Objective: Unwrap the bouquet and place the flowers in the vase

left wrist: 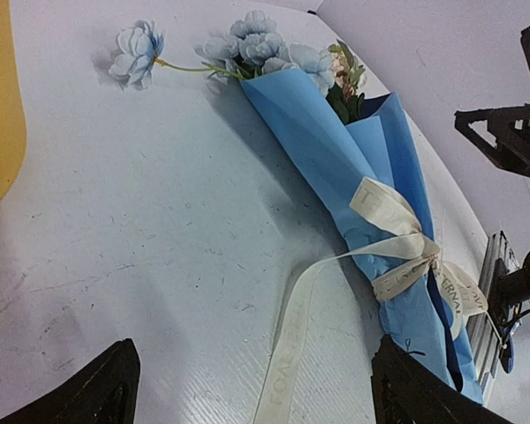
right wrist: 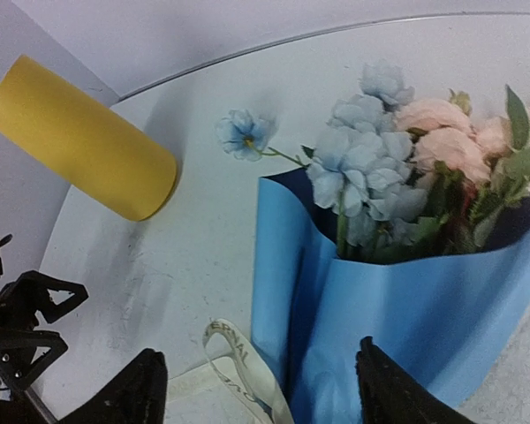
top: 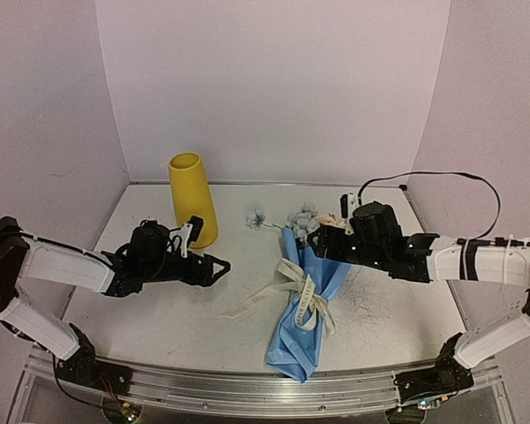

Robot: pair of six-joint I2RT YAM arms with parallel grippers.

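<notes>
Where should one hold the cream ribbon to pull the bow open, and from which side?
Probably best to grip the ribbon by its long loose tail, coming from above on the left: it lies flat on the table, clear of the bouquet.

White bench in front of me, scuffed, with dark scribble marks on its right half. A metal rail runs along the near edge. The yellow vase stands upright at back left, mouth up. The bouquet lies flat centre-right, well apart from the vase. Its blooms point toward the back wall and its cone tip sits at the near edge by the rail. The cream ribbon is tied round the blue paper, one tail trailing left across the bench. One pale blue bloom on a thin stem sticks out left of the bunch, resting on the surface.
</notes>
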